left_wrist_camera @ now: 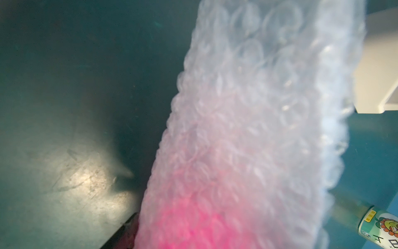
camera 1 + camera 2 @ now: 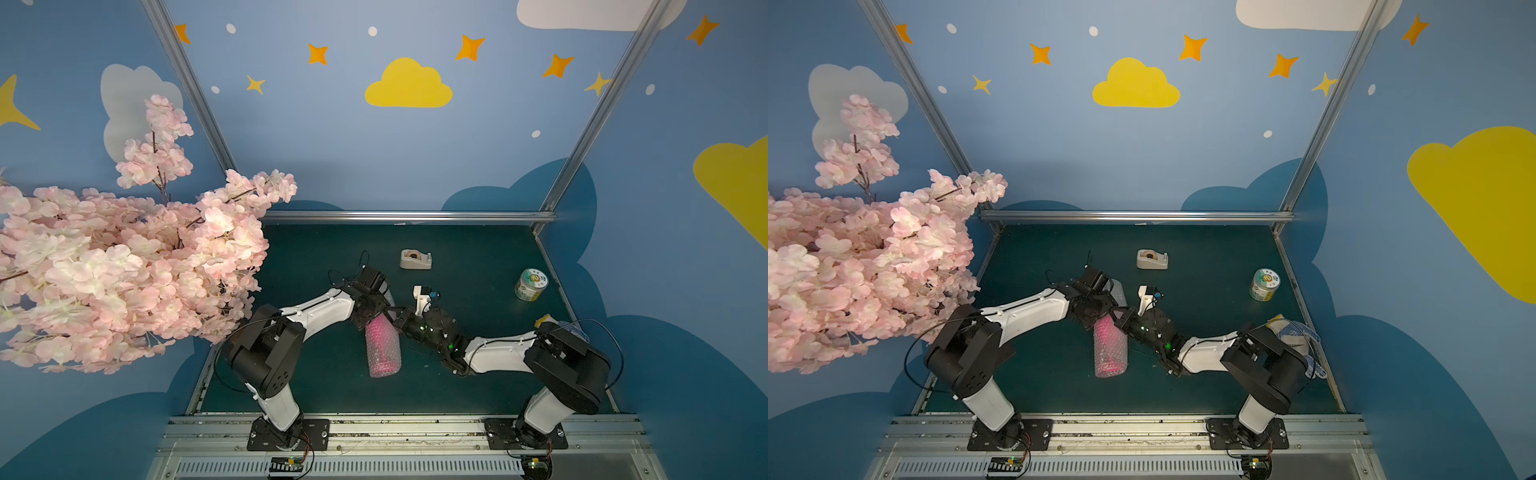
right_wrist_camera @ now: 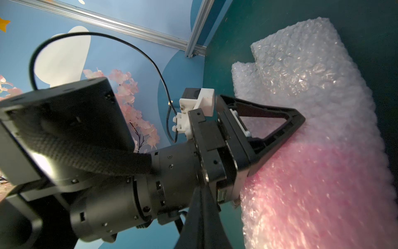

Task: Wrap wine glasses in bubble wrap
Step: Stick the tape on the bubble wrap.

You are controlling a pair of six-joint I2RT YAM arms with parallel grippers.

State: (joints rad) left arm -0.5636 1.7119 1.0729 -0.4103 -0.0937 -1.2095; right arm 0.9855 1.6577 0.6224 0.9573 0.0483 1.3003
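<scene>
**Pink roll lies near-to-far under the left end effector**

Your hot-pink plastic goblet (image 2: 381, 338) lies on its side mid-worktop, rolled up inside the clear small-bubbled bubble wrap (image 3: 301, 64). The roll's long axis runs near to far, leaning a little. Pink shows through the near and middle parts, and the far end is wrap only.

The left end effector (image 2: 380, 311) sits over the far part of the roll. Its jaws are spread wide across the width, and one black triangular finger (image 3: 277, 127) lies flat on the wrap, so I read it as clasping the bundle. The right end effector (image 2: 397, 319) is closed on nothing, its tip just right of the roll. The bundle therefore lies immediately to its left, and that arm is the free one.

The beige tape dispenser (image 2: 415, 259) stands beyond the roll, slightly right, on the dark green worktop (image 2: 478, 257). My judgement is that the right arm is better placed to reach it.

What you cannot see:
- The left fingertips are hidden under the wrist in both top views.
- The left wrist view is blurred.
- Bowl, stem and foot cannot be told apart through the wrap.
- The loose edge shows only as a step at the far end.
</scene>
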